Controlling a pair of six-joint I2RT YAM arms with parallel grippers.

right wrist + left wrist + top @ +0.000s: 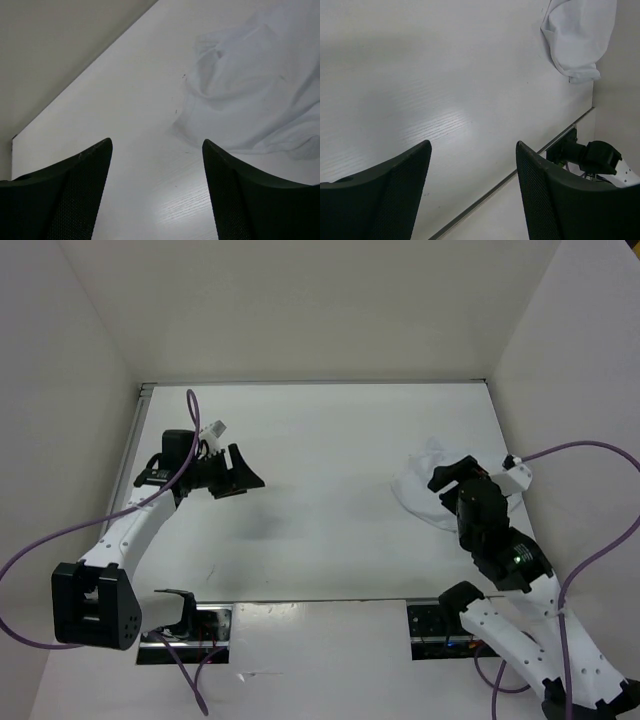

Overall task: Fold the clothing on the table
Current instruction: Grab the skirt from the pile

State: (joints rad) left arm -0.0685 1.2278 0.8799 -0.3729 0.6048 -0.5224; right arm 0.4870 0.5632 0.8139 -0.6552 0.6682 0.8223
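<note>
Both pincers stand spread and empty: my left gripper [472, 145] over the table [330, 450], my right gripper [156, 145] beside the crumpled clothing [240, 95] at the table's right edge. Advice: pinch one outer hem, not the bunched middle, and draw it flat before folding.

the clothing [420, 480] is lying on the right part of the table [330, 440], close to the right wall [565, 360]. the right gripper [447, 488] is hanging over the clothing's near right portion. the left gripper [245, 480] is hanging over the table's left side, well apart from the clothing.
</note>
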